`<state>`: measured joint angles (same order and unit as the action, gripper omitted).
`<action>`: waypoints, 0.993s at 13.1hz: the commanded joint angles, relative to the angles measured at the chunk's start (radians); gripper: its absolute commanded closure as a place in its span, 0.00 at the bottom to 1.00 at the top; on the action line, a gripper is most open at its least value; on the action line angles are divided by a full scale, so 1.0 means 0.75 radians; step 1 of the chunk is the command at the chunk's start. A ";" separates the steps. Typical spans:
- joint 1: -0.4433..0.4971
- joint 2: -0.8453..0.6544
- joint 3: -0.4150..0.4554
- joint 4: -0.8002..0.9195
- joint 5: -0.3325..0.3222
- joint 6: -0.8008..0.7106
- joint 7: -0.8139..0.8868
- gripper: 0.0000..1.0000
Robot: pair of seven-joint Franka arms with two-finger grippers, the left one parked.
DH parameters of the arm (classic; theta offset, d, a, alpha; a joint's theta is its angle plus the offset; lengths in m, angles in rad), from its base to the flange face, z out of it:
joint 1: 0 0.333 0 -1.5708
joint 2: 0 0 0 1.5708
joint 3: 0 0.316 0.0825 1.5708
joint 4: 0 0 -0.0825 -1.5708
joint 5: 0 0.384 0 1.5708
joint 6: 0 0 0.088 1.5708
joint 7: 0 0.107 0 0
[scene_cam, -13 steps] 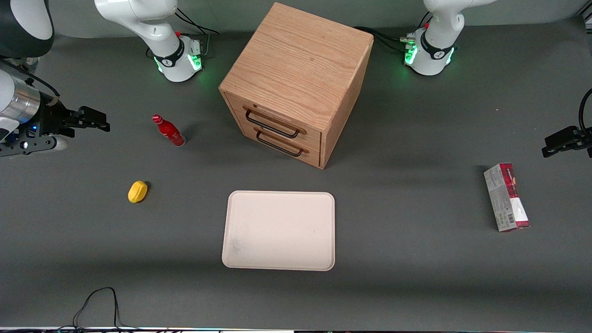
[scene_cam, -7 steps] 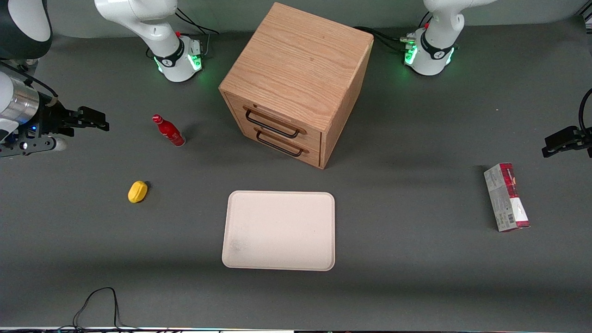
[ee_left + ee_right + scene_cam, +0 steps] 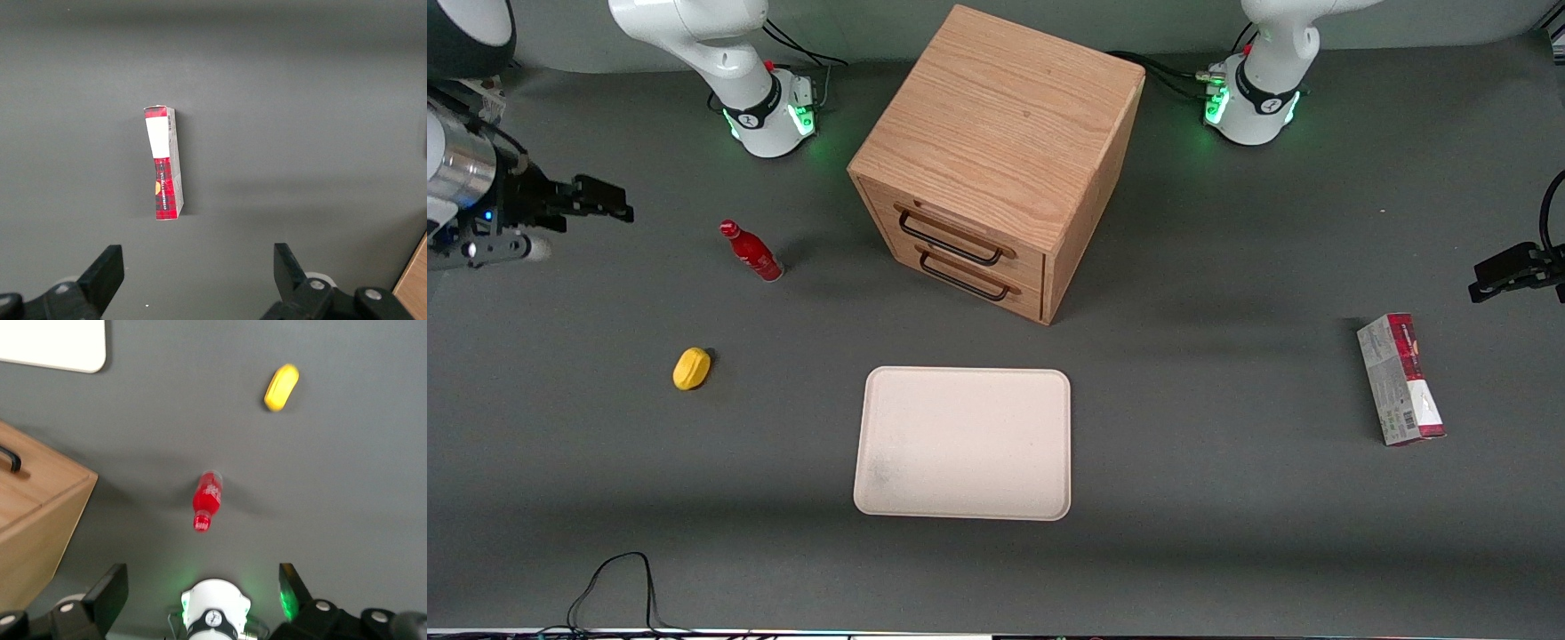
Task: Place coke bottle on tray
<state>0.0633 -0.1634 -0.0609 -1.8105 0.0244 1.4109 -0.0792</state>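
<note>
The small red coke bottle (image 3: 751, 252) stands upright on the dark table, between the working arm's gripper and the oak cabinet; it also shows in the right wrist view (image 3: 206, 499). The cream tray (image 3: 963, 443) lies flat, nearer the front camera than the cabinet; one corner of it shows in the right wrist view (image 3: 60, 347). My right gripper (image 3: 605, 201) hangs above the table at the working arm's end, well apart from the bottle. Its fingers (image 3: 107, 590) are spread wide with nothing between them.
An oak two-drawer cabinet (image 3: 996, 160) stands mid-table. A yellow lemon-shaped lump (image 3: 691, 368) lies nearer the front camera than the bottle. A red and grey box (image 3: 1400, 378) lies toward the parked arm's end. A black cable (image 3: 618, 587) loops at the front edge.
My right gripper has drifted away from the front camera and slightly outward. The bottle, the tray and the rest have not moved.
</note>
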 commanded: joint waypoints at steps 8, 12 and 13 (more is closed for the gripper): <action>0.022 -0.517 -0.005 -0.505 0.000 0.101 0.034 0.00; 0.022 -0.490 0.001 -0.539 -0.002 0.154 0.036 0.00; 0.024 -0.474 0.001 -0.574 -0.002 0.217 0.036 0.00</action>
<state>0.0670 -0.5386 -0.0578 -2.2014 0.0243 1.5080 -0.0786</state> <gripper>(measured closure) 0.000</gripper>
